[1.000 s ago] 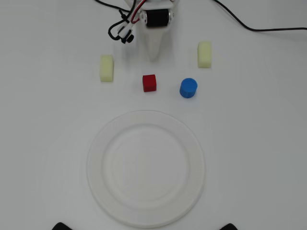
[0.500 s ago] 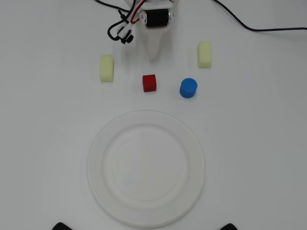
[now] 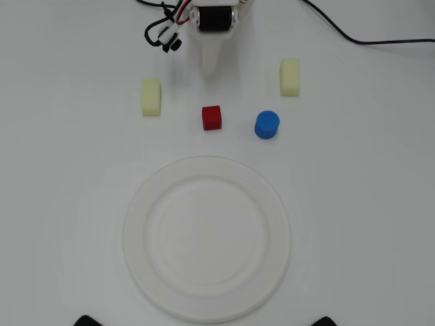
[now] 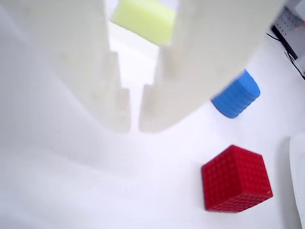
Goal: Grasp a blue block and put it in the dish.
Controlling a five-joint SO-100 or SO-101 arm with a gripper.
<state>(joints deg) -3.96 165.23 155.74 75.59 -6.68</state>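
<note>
While the blue block [image 3: 267,125] stands untouched on the white worktop [image 3: 61,170], the arm sits folded at the top edge of the overhead view, with only its white body and a tapered white tip showing. The block is just right of the red cube [image 3: 212,117] in that view, above the upper right rim of the dish [image 3: 136,204] and clear of it.

Seen from the wrist view, the block [image 4: 237,98] lies right of the tool [image 4: 135,117], partly covered by the right-hand finger [image 4: 190,71]. The tool hangs above bare worktop with nothing between its fingers; the tips stand almost together, leaving only a thin slit, so it is clenched and empty. In the overhead view the tool [image 3: 209,66] points down-picture toward the cube, apart from it.

Two pale yellow foam blocks flank the arm in the overhead view, one left [image 3: 151,97] and one right [image 3: 290,77]. The wrist view shows only one foam block [image 4: 143,19], half hidden behind the blurred fingers, and the red cube [image 4: 236,180] sharp at lower right. A sliver of the dish [image 4: 299,181] is cut off at its right edge. Cables [image 3: 160,30] trail beside the arm's base, and two dark shapes at the bottom edge are too cropped to identify.
</note>
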